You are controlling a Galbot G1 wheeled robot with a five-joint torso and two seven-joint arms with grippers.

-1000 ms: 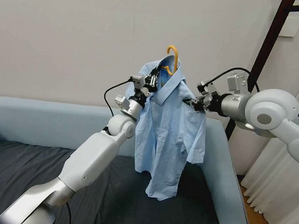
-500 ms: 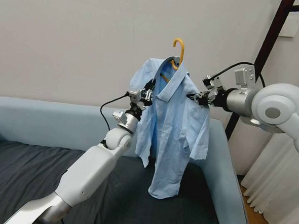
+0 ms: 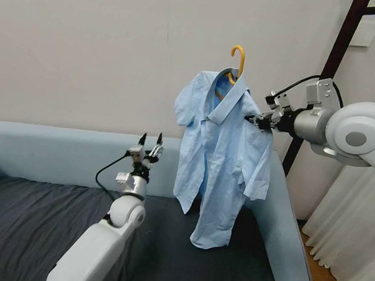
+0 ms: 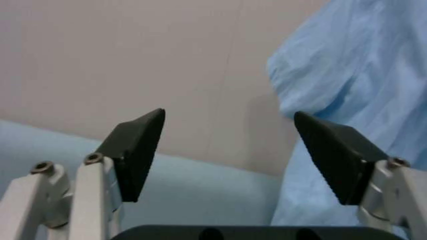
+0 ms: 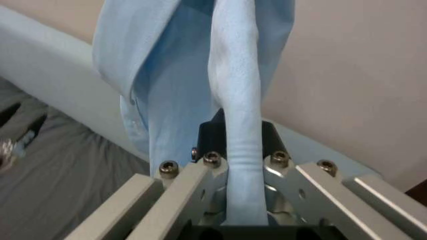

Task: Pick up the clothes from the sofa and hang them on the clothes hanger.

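Note:
A light blue shirt (image 3: 220, 155) hangs in the air on an orange hanger (image 3: 238, 57), in front of the wall above the sofa's right end. My right gripper (image 3: 254, 118) is shut on the shirt's shoulder and carries it; the right wrist view shows a fold of the shirt (image 5: 240, 125) pinched between the fingers (image 5: 193, 185). My left gripper (image 3: 150, 139) stands open, lower and to the left of the shirt, apart from it. In the left wrist view the open left gripper (image 4: 230, 150) has only the wall between its fingertips, with the shirt (image 4: 353, 75) off to one side.
A pale blue sofa (image 3: 40, 150) with a dark grey seat (image 3: 23, 226) runs across the lower part of the head view. A dark slanted rack post (image 3: 329, 66) rises at the right. White curtains (image 3: 353, 246) hang at the far right.
My left gripper let go of the shirt, opened and dropped down to the left. My right gripper carried the shirt and hanger up and to the right.

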